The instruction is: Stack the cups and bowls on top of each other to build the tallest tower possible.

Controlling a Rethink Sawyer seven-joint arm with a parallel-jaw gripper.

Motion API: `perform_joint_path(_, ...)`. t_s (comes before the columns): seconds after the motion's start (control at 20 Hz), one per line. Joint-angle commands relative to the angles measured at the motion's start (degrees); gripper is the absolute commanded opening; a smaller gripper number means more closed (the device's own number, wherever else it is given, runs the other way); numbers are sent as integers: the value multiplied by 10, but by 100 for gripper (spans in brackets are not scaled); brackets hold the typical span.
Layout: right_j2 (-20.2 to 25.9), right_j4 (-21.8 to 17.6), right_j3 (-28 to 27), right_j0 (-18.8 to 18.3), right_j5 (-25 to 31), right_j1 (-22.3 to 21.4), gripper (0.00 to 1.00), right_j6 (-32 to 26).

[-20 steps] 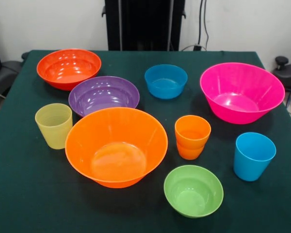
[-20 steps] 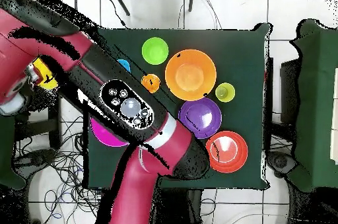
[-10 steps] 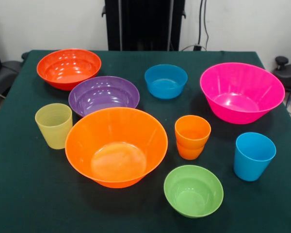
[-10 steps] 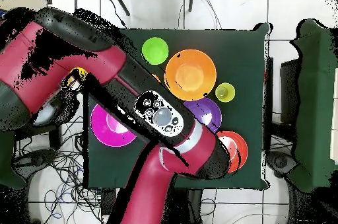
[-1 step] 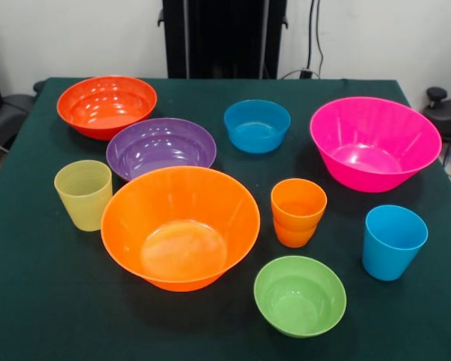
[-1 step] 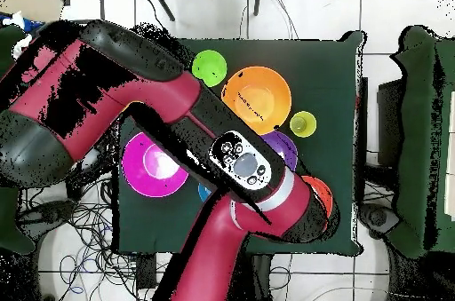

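Nothing's stacked yet, everything sits loose on the green table. In the front view the big orange bowl is near the middle, with the purple bowl just behind it and the red-orange bowl further back. The pink bowl is off to the right, the blue bowl between them. The yellow-green cup, orange cup, blue cup and green bowl are nearer. From overhead the red arm covers half the table; its gripper isn't visible, so can't tell if it's open or closed, but with everything sitting on the table it's empty.
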Motion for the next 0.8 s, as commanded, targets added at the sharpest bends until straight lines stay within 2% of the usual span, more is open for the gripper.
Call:
perform_joint_path(0.05,-13,-31,-49,-24,77,13,0,74)
perform_joint_path(0.25,-15,-21,-49,-60,80,6,0,17)
perform_joint_path(0.4,-16,-14,-43,-71,74,7,0,-2)
perform_joint_path(0.5,-16,-12,-46,-74,72,11,0,5)
perform_joint_path(0.8,-7,-23,-88,-44,95,24,0,178)
